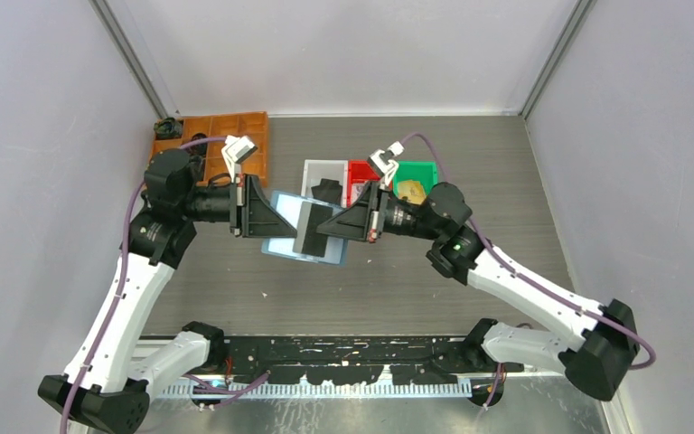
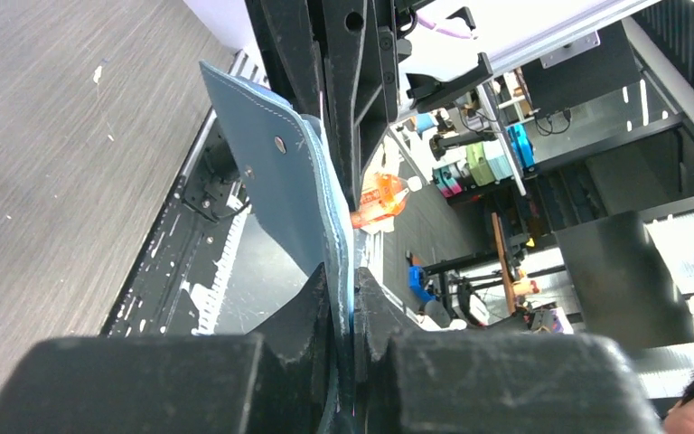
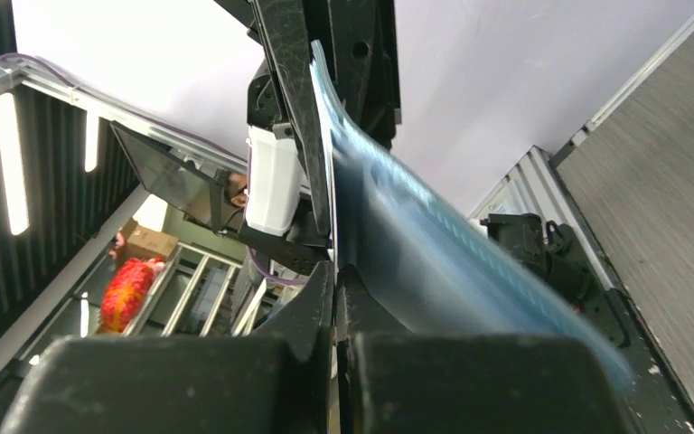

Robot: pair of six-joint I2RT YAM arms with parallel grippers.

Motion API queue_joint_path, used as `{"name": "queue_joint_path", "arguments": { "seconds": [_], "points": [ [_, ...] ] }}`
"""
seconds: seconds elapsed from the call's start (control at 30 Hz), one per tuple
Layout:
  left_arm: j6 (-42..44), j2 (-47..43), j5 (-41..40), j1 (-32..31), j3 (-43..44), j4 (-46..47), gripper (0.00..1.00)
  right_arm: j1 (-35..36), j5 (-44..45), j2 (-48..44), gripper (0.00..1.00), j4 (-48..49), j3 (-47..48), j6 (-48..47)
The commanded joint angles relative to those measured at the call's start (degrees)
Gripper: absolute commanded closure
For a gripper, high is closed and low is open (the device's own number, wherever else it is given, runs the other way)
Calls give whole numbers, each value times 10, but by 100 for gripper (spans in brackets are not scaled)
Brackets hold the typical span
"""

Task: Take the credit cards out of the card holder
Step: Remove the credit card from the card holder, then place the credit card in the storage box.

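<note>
top view: the card holder (image 1: 287,237) hangs open just in front of the white bin (image 1: 308,179), with the left gripper (image 1: 267,217) pinching an end and the right gripper (image 1: 340,223) pinching a dark card in it. left wrist: jaws clamped on its teal edge. right wrist: jaws closed on the thin card, beside the teal flap. dark cards already lie in the white bin.

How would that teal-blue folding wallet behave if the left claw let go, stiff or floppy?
Probably floppy: the teal-blue folding wallet bows in the left claw. Likely light: an edge pinch alone holds it off the table. Its stitched skin looks matte, so perhaps not slippery.
</note>
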Motion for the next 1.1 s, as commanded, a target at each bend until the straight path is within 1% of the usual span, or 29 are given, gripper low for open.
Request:
{"name": "queue_joint_path", "arguments": {
  "seconds": [0.0,0.1,0.17,0.3,0.37,0.43,0.5,0.57,0.63,0.77,0.87,1.07],
  "points": [
    [36,-8,29,3,47,-10,100,-44,-15,-74,99,-73,-7,-48],
    [48,-7,32,5,51,-22,100,-79,-35,-103,99,-110,-9,-59],
    [64,-6,36,8,55,-38,100,-104,-51,-118,99,-154,1,-80],
    [114,-6,55,17,73,-83,100,-162,-61,-127,99,-299,50,-173],
    [150,-11,63,17,84,-107,100,-193,-68,-113,99,-348,71,-205],
    [212,-19,62,17,104,-154,100,-215,-60,-88,99,-382,92,-236],
    [306,-21,42,17,141,-246,100,-221,-54,-50,99,-393,114,-261],
    [381,-17,25,17,172,-340,100,-221,-52,-4,99,-402,139,-283],
    [421,-17,18,17,188,-383,100,-219,-44,46,99,-388,159,-291],
    [437,-31,-3,17,184,-392,100,-208,13,182,99,-450,246,-357],
    [444,-35,-10,17,184,-393,100,-191,40,280,99,-476,316,-378],
    [460,-33,-12,17,195,-411,100,-139,132,443,99,-578,475,-445]
  ]
}}
